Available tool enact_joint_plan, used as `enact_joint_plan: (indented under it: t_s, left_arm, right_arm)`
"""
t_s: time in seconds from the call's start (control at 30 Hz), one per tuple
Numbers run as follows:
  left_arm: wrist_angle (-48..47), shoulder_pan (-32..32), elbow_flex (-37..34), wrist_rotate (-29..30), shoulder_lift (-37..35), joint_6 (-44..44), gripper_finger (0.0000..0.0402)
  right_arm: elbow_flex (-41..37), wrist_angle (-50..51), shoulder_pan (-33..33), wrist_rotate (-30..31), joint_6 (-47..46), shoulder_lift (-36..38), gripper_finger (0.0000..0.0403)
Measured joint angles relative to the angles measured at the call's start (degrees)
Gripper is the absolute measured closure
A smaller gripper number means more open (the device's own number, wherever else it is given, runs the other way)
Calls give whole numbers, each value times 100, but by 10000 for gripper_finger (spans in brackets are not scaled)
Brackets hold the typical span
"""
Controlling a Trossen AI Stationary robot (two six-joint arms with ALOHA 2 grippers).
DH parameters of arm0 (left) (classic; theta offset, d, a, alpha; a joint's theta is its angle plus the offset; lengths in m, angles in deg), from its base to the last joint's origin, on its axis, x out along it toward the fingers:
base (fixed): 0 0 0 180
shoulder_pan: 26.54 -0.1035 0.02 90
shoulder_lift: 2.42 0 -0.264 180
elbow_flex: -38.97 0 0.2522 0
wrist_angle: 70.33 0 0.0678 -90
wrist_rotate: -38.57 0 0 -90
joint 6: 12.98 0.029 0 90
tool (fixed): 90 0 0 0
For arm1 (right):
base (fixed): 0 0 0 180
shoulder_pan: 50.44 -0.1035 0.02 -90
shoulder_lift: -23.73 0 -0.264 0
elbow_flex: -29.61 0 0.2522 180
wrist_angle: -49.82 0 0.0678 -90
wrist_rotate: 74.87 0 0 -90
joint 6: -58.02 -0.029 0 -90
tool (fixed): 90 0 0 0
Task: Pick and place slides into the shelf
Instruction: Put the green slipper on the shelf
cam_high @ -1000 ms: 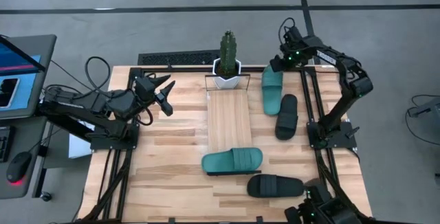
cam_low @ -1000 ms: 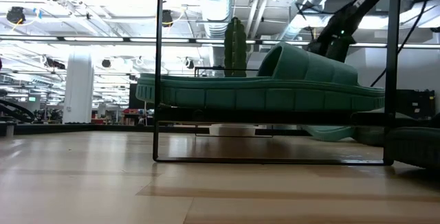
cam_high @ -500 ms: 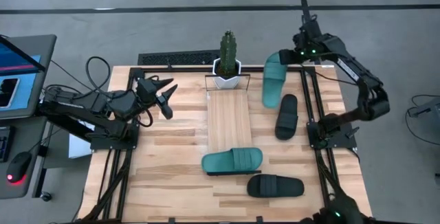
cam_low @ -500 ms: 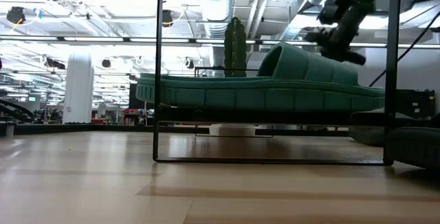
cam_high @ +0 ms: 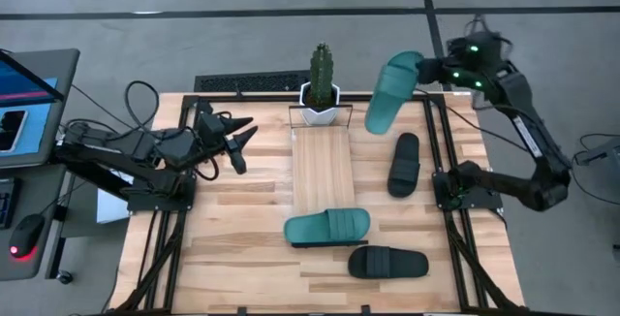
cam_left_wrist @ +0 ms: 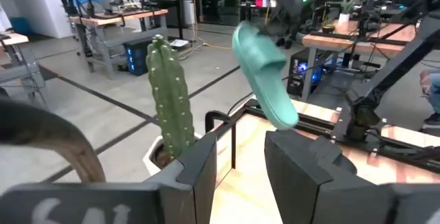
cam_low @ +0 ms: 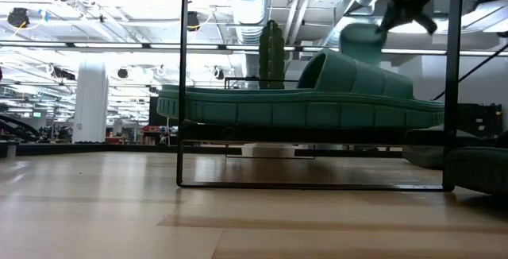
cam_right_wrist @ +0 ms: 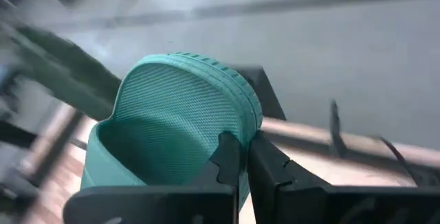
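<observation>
High view. Shelf (cam_high: 324,171) runs lengthwise down the table's centre; a white cactus pot (cam_high: 321,105) sits at its far end. One teal slide (cam_high: 327,227) lies crosswise over the shelf's near end. A black slide (cam_high: 387,262) lies on the tabletop just beside it, nearer the front edge. A second black slide (cam_high: 403,164) lies right of the shelf. A lifted teal slide (cam_high: 391,88) hangs tilted in the air over the table's far right corner, between pot and right arm. Right gripper (cam_high: 433,72) has it by one end; the arm is stretched up and back, elbow out past the table's right edge. Left gripper (cam_high: 235,134) hovers over the left half of the table, fingers spread and empty, pointing toward the shelf. A laptop (cam_high: 24,103) stands off the table to the left.

Low view. The near teal slide (cam_low: 317,100) rests on the shelf rack between the black wire frames (cam_low: 184,84). The cactus shows behind it. The lifted slide's end (cam_low: 359,38) shows upper right, well clear of the rack.

Left wrist view. Own fingers (cam_left_wrist: 302,176) apart, nothing between. Cactus (cam_left_wrist: 168,100) ahead; the lifted slide (cam_left_wrist: 262,73) hangs beyond, above the table frame.

Right wrist view. Fingers (cam_right_wrist: 230,162) pinched on the rim of the teal slide (cam_right_wrist: 179,128); its textured footbed faces the camera.
</observation>
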Motion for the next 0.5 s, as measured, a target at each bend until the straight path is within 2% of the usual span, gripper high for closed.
enact_joint_plan:
  t_s: [0.23, 0.33, 0.5]
  left_arm:
    - [854, 31, 0, -242, 578, 446, 290]
    - [1598, 35, 0, -269, 884, 795, 290]
    - [3124, 40, 0, -451, 1323, 1577, 290]
  right_arm:
    - [2, -1210, -316, -109, -714, 869, 402]
    - [2, -1735, -527, -37, -955, 1120, 402]
    - [-75, -2523, -976, 446, -1193, 1393, 402]
